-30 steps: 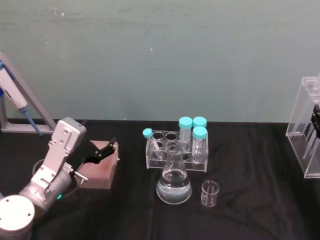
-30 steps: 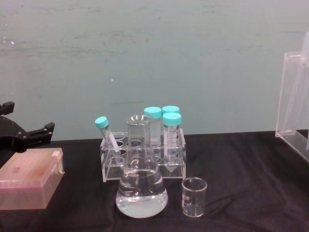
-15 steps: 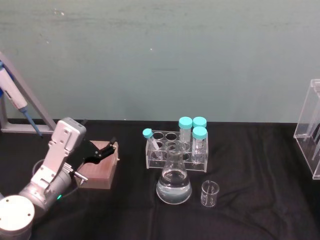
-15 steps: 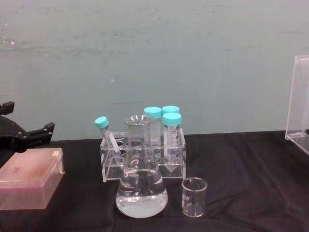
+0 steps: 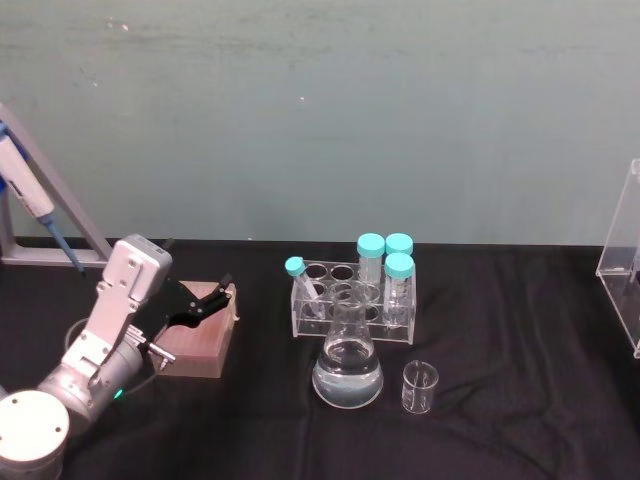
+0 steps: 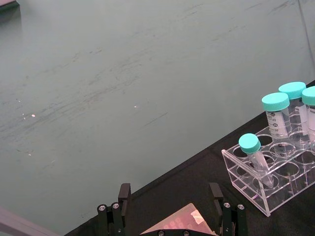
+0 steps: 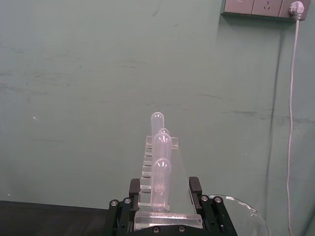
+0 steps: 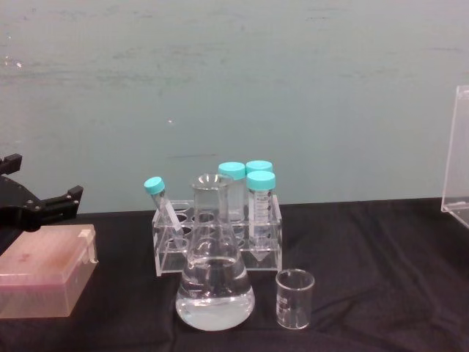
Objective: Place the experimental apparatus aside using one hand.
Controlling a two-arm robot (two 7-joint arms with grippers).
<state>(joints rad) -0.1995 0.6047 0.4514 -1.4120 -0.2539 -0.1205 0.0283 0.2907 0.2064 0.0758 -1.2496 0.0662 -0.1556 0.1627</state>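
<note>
Right wrist view has the right gripper [image 7: 165, 192] clenched on the acrylic stand [image 7: 162, 220] well above its foot, one black finger on each side. The round-topped tubes [image 7: 161, 147] rise upright in a row straight ahead of it. Just beside the gripper sits a curved clear rim [image 7: 241, 209]; what it belongs to I cannot tell.

From the head view, the stand [image 5: 622, 260] is at the far right, well apart from the conical flask [image 5: 347, 365], and it looks to be held off the black cloth [image 5: 500, 440] rather than resting on it. The beaker [image 5: 420, 388] stands just to the right of the flask, and the rack of teal-capped tubes [image 5: 352, 300] is just behind it, all untouched. The left gripper [image 5: 205, 303] is parked well to the flask's left, its fingers spread above a pinkish box [image 5: 200, 345].

To my eye the step in hand is carrying the stand aside and setting it down. The stand is tall and narrow and gripped well above its base, so it wants to be kept plumb and moved slowly. It should be lowered until the whole base meets the cloth, clear of that glass rim, before the fingers let go. Then the gripper should back straight away so no finger catches the acrylic.
</note>
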